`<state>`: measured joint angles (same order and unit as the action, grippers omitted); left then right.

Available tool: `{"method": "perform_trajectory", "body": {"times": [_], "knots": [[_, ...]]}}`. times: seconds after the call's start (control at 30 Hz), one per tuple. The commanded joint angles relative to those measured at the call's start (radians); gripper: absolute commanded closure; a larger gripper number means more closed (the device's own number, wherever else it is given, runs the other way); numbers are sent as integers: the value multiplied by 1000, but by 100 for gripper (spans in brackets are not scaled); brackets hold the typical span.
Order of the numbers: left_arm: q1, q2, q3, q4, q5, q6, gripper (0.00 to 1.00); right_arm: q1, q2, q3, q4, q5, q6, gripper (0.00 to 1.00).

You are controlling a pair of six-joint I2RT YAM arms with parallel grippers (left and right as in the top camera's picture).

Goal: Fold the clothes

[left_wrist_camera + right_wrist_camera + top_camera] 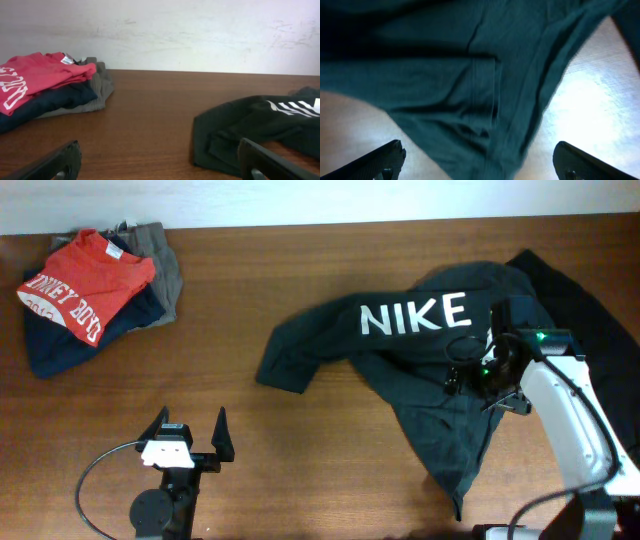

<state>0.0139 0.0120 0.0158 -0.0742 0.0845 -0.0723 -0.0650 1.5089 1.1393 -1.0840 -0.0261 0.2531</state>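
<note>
A black T-shirt with white NIKE lettering (420, 340) lies crumpled at the right of the table; it also shows in the left wrist view (260, 125) and the right wrist view (470, 75). My right gripper (470, 380) hovers over the shirt's right part, open and empty, its fingertips wide apart in the right wrist view (480, 162). My left gripper (192, 428) is open and empty at the front left, over bare wood, apart from the shirt; its fingertips frame the left wrist view (160, 160).
A pile of folded clothes (90, 290), red with white lettering on top of navy and grey, sits at the back left and shows in the left wrist view (45, 85). Another black garment (590, 310) lies at the far right edge.
</note>
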Motion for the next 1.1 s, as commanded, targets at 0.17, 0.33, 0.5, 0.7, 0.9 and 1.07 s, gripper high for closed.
{"method": "perform_trajectory", "body": {"times": [0.17, 0.33, 0.5, 0.7, 0.9, 1.07], "knots": [[5, -6, -7, -1, -6, -3, 1, -16, 192, -28, 102, -42, -14, 9], [5, -6, -7, -1, -6, -3, 1, -16, 235, -29, 172, -42, -27, 16], [5, -6, -7, -1, -6, -3, 1, -16, 272, -29, 211, -42, -106, 16], [5, -6, -7, -1, -6, -3, 1, -18, 322, -29, 240, -46, -180, 15], [5, -6, -7, -1, -6, -3, 1, -34, 338, -29, 244, -74, -198, 13], [5, -6, -7, -1, -6, -2, 1, -34, 338, -29, 245, -166, -197, 56]]}}
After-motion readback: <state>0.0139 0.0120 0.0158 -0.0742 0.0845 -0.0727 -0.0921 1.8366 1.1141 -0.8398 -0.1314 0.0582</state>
